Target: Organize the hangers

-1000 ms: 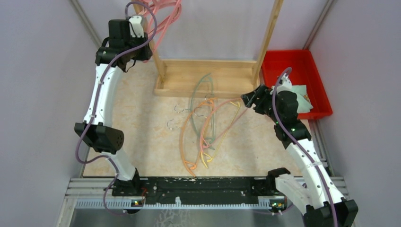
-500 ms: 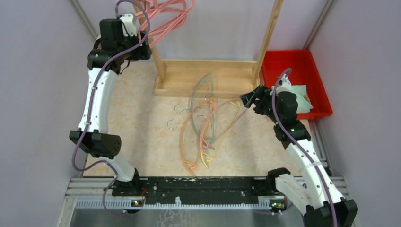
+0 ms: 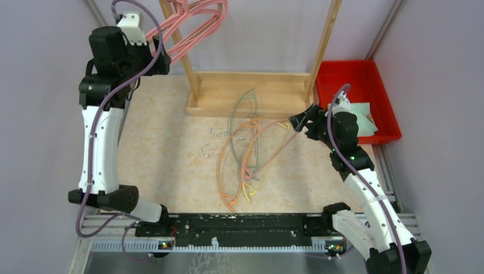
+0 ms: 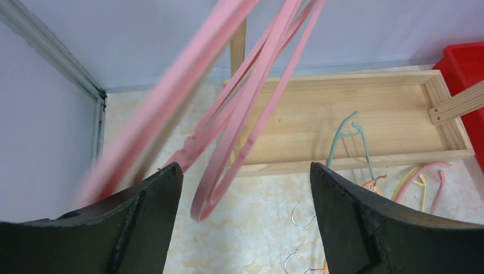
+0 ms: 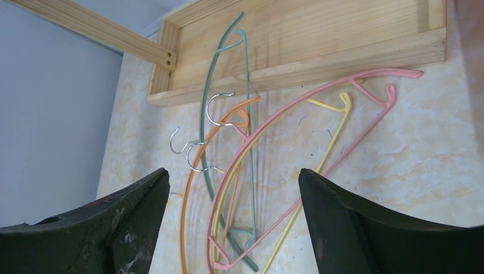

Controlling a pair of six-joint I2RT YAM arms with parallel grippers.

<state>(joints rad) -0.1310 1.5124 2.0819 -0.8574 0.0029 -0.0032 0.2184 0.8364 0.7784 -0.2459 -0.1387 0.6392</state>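
Between the left tool's fingers: the left tool (image 4: 243, 166) stands wide, with nothing pinched. Thick pink hangers (image 4: 251, 85) cross the gap, and one blurred strand runs close along a finger. Whether it rests there I cannot tell.
Beyond the left tool: wooden rack (image 4: 342, 114), with a plain timber post and a shallow base tray.
Right tool: the right tool (image 5: 232, 171) is spread wide and empty above the worktop (image 5: 399, 160).
Under the right tool: a loose heap with the thin pink hanger (image 5: 297, 105) uppermost, crossing the yellow hanger (image 5: 325, 148), orange hanger (image 5: 182, 200) and green hanger (image 5: 210, 68). The metal hooks (image 5: 214, 111) lie on the rack side.
Handling: probably light, springy and smooth. The crossed arcs are likely to snag and drag neighbours.
Hold: the thin pink hanger's free outer arc, away from the crossings, looks best.
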